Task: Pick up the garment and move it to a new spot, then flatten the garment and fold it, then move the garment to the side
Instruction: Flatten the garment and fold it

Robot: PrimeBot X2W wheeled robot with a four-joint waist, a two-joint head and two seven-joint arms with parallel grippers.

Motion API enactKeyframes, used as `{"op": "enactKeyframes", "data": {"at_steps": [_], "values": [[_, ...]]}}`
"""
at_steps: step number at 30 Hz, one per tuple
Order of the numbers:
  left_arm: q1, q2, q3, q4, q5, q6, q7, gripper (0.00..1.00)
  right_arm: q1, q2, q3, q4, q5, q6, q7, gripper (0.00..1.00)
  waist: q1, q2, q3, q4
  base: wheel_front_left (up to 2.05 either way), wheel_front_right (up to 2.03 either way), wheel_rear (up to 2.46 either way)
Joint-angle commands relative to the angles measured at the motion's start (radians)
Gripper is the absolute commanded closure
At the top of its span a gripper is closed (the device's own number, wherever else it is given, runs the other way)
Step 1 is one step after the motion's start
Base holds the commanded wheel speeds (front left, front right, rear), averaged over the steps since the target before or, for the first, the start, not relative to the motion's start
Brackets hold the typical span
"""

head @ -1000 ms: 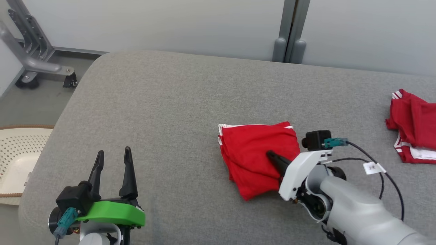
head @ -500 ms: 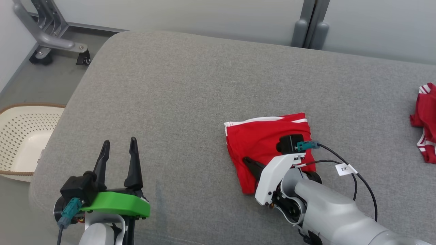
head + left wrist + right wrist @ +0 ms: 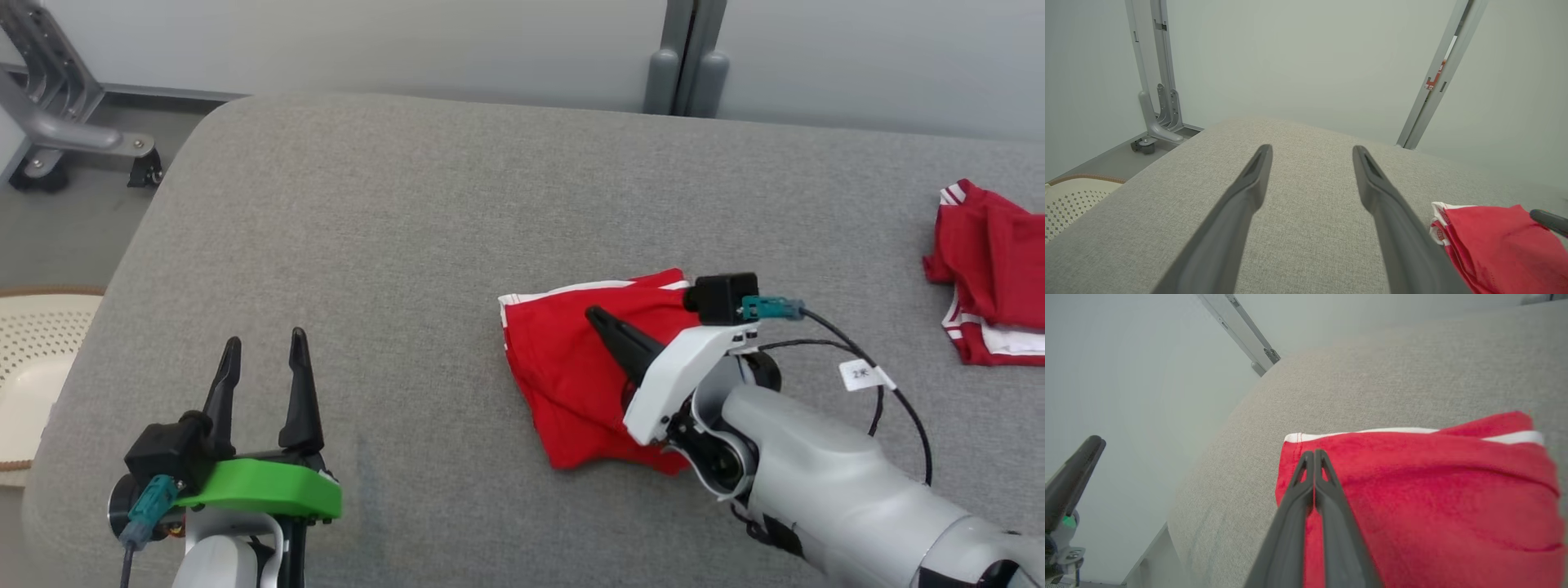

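Observation:
The garment (image 3: 563, 371) is red with white stripes and lies folded on the grey padded table (image 3: 408, 245). It also shows in the left wrist view (image 3: 1494, 241) and the right wrist view (image 3: 1433, 490). My right gripper (image 3: 592, 313) is shut, its fingers pressed together with nothing between them (image 3: 1314, 454). Its tip points over the garment's far half, near the white-striped edge. My left gripper (image 3: 261, 347) is open and empty at the table's near left, well apart from the garment (image 3: 1310, 153).
A second red and white garment (image 3: 992, 286) lies loosely folded at the table's right edge. A cream perforated basket (image 3: 33, 367) stands on the floor to the left. A grey wheeled stand (image 3: 57, 122) is at the back left, and a grey post (image 3: 686, 65) rises behind the table.
The head view has shifted. My shut right gripper has moved from the garment's near part to over its far part. The left gripper keeps its pose.

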Motion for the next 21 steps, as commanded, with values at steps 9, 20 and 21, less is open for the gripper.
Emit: {"op": "enactKeyframes", "data": {"at_steps": [9, 20, 21], "values": [[0.053, 0.025, 0.063, -0.052, 0.042, -0.027, 0.000, 0.00, 0.040, -0.148, -0.288, -0.257, -0.257, 0.000, -0.010, 0.00, 0.0000, 0.0000, -0.094, -0.147, 0.00, 0.00, 0.00], [0.072, 0.040, 0.142, -0.144, 0.125, -0.035, 0.000, 0.00, 0.315, -0.184, -0.657, -0.472, -0.627, 0.000, -0.011, 0.00, 0.0000, 0.0000, -0.089, -0.273, 0.00, 0.00, 0.00], [0.074, 0.039, 0.148, -0.144, 0.135, -0.034, 0.000, 0.00, 0.349, -0.174, -0.693, -0.489, -0.658, 0.000, -0.011, 0.00, 0.0000, 0.0000, -0.086, -0.279, 0.00, 0.00, 0.00]]}}
